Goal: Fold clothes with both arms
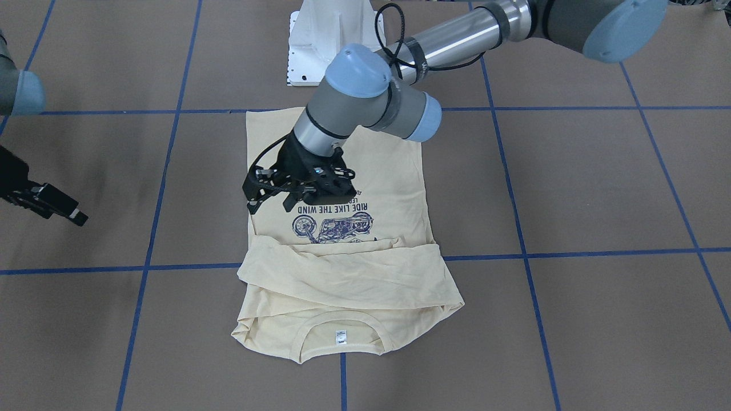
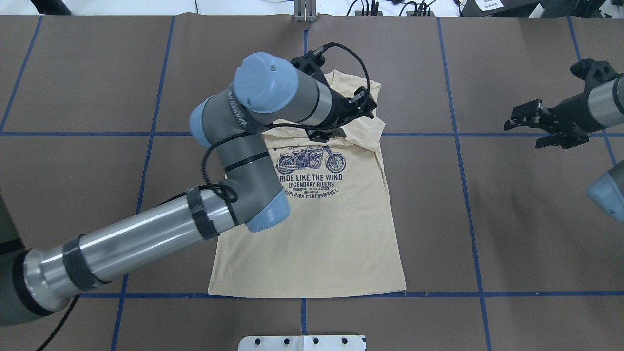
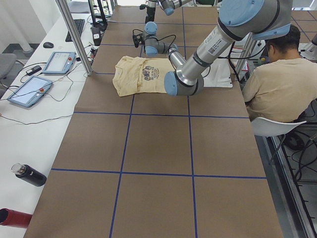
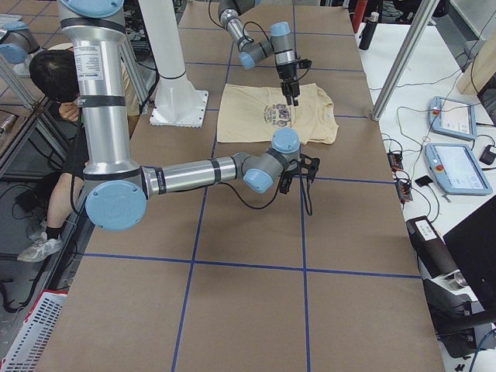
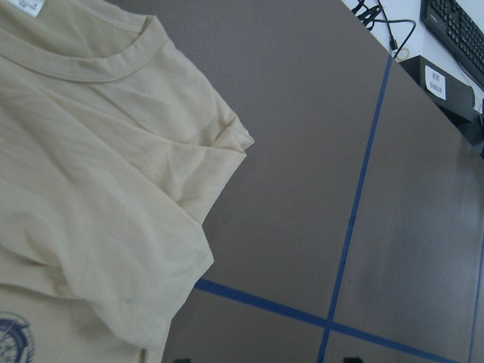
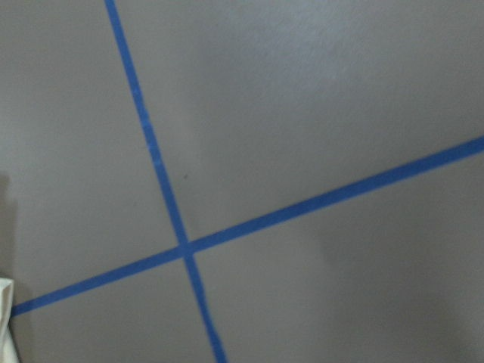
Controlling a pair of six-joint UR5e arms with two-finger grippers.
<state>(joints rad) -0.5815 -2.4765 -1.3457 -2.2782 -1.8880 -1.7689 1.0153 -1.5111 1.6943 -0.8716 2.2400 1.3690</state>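
Note:
The cream-yellow T-shirt (image 1: 354,274) lies flat on the table, print side up, with both sleeves folded across the chest near the collar. Its white neck label (image 1: 341,336) shows. The shirt also shows in the overhead view (image 2: 331,229) and the left wrist view (image 5: 91,189). My left gripper (image 1: 271,206) hovers over the shirt's print, on the side toward the right arm, jaws apart and holding nothing; it also shows in the overhead view (image 2: 327,134). My right gripper (image 2: 524,134) is open and empty over bare table, well off the shirt's side; it also shows in the front view (image 1: 71,214).
The white pedestal base (image 1: 320,45) stands just behind the shirt's hem. Blue tape lines (image 6: 185,246) cross the brown table. A seated person (image 3: 277,79) is behind the robot. Tablets (image 3: 59,62) and a bottle (image 3: 28,174) lie on a side bench.

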